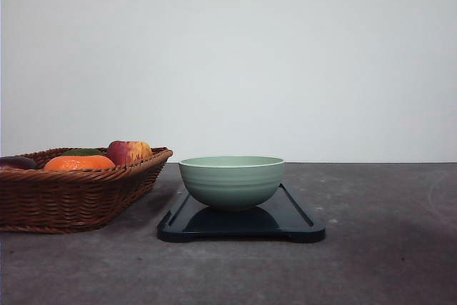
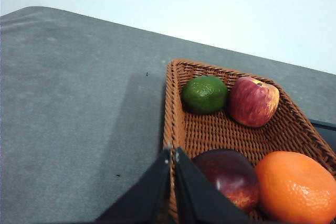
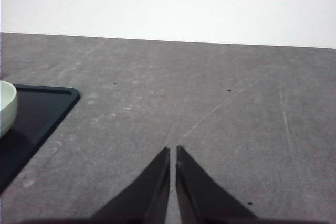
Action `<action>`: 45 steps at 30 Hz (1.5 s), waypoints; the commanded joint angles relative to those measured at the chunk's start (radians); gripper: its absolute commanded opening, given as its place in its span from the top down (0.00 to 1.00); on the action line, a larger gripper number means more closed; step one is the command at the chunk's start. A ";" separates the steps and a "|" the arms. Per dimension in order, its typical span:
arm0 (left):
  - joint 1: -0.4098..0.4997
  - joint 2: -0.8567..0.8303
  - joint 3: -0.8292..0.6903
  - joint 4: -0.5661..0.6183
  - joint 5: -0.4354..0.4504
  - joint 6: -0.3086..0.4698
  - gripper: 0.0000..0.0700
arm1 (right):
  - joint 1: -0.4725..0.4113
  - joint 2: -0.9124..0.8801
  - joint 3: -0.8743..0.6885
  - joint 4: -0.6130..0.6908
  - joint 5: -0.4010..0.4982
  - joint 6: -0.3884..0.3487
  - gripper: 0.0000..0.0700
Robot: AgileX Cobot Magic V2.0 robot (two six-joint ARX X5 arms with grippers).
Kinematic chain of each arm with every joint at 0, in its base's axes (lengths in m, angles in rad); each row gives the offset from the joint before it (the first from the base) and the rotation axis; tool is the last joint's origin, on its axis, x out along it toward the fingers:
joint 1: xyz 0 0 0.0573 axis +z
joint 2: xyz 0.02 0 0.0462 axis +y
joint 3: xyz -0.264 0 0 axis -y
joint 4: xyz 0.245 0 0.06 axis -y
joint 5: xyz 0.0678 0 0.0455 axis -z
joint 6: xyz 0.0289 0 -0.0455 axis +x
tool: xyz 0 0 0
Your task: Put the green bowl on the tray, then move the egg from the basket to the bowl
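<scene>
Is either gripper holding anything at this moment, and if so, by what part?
Nothing is held. The left gripper is shut and empty above the basket; the right gripper is shut and empty over the table.

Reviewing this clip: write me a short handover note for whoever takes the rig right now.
Left gripper: shut, empty, at the near rim of the basket.
Right gripper: shut, empty, over bare table to the right of the tray.
Done: green bowl sits upright on the tray.
Left: egg to bowl. The basket shows a lime, apple, orange fruit and a dark red fruit; I cannot pick out the egg for certain.
</scene>
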 commanded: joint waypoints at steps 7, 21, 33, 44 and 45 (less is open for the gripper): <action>0.000 -0.001 -0.019 0.013 -0.003 0.001 1.00 | -0.005 0.000 -0.005 0.007 -0.003 0.021 0.98; 0.000 -0.001 -0.019 0.013 -0.003 0.001 1.00 | -0.005 0.000 -0.005 0.007 -0.003 0.021 0.98; 0.000 -0.001 -0.019 0.013 -0.003 0.001 1.00 | -0.005 0.000 -0.005 0.007 -0.003 0.021 0.98; 0.000 -0.001 -0.019 0.013 -0.003 0.001 1.00 | -0.005 0.000 -0.005 0.007 -0.003 0.021 0.98; 0.000 -0.001 -0.019 0.013 -0.003 0.001 1.00 | -0.005 0.000 -0.005 0.007 -0.003 0.021 0.98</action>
